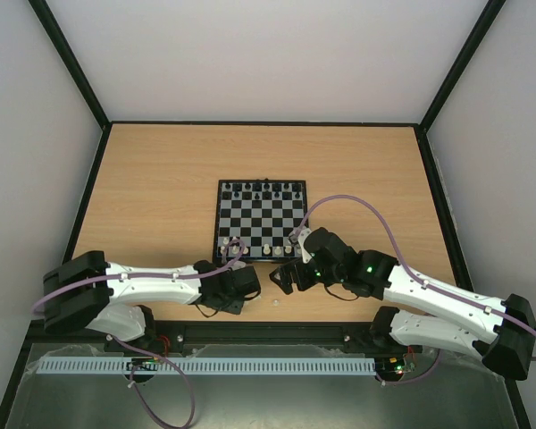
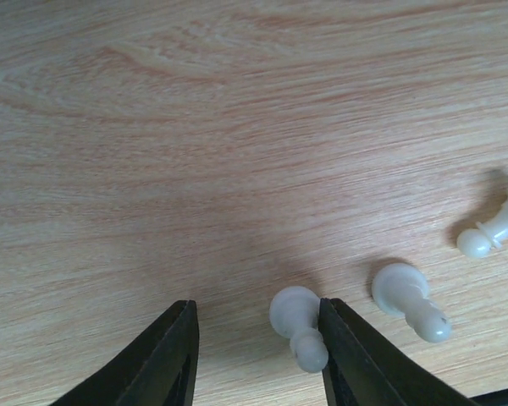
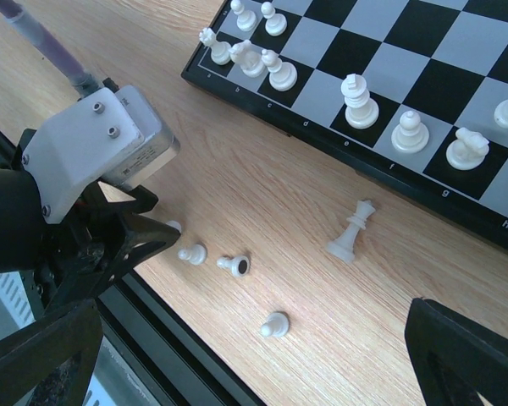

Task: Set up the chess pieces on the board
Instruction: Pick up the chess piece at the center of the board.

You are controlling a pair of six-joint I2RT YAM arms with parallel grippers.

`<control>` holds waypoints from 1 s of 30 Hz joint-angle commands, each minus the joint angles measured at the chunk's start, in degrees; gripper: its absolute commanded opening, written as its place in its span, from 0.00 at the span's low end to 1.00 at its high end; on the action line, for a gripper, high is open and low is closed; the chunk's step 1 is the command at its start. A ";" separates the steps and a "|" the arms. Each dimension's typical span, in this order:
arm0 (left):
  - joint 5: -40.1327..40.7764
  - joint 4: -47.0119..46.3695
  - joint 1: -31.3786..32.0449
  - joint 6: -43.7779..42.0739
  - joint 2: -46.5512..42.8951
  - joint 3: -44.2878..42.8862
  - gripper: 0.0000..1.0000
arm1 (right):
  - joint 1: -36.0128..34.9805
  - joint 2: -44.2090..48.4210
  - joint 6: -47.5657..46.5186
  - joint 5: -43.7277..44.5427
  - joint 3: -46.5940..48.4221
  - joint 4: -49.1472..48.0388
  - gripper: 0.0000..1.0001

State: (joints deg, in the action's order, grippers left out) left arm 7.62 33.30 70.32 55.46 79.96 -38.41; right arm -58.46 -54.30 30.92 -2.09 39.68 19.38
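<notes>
Left gripper [image 2: 256,309] is down at table level, jaws part open, nothing clamped. One small white plastic pawn [image 2: 298,326] stands upright between the black fingers [image 2: 173,359]. It touches the finger on the right of the left wrist view and sits clear of the other one. A second pawn [image 2: 409,300] stands upright outside the jaws, just beside that same finger. A third, toppled pawn [image 2: 495,230] lies further out, cut by the frame edge.

Right gripper [image 1: 283,279] hovers just to the right of the left one, jaws spread wide. We see nothing held.

From the right wrist we get a tall white crowned piece [image 3: 351,230] on its side on the light wooden table [image 3: 262,186], near the board's near edge but off it. A lone fourth pawn [image 3: 275,324] sits closer to the table's front edge; it is upright.

The small square black-and-pale checkered board [image 1: 262,222] sits mid-table, just beyond both grippers. Several cream-white plastic chess pieces [image 3: 358,100] stand upright on its two nearest rows. Small black chess pieces [image 1: 263,189] line the far rows.
</notes>
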 commanded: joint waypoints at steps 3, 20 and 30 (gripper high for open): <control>1.97 2.53 -0.74 -0.64 0.47 -1.50 0.37 | 0.13 1.05 0.02 -0.40 -0.40 0.64 0.99; 1.71 3.31 -0.72 -1.70 1.62 -3.06 0.21 | 0.12 0.87 -0.07 -0.64 -0.48 0.49 0.99; 1.17 4.32 -0.72 -1.15 0.34 -1.76 0.16 | 0.16 0.60 -0.14 -0.76 -0.53 0.39 0.99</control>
State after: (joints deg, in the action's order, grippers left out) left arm 8.95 35.55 69.82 54.24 81.12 -40.99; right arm -58.46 -54.28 30.92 -2.42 39.68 19.38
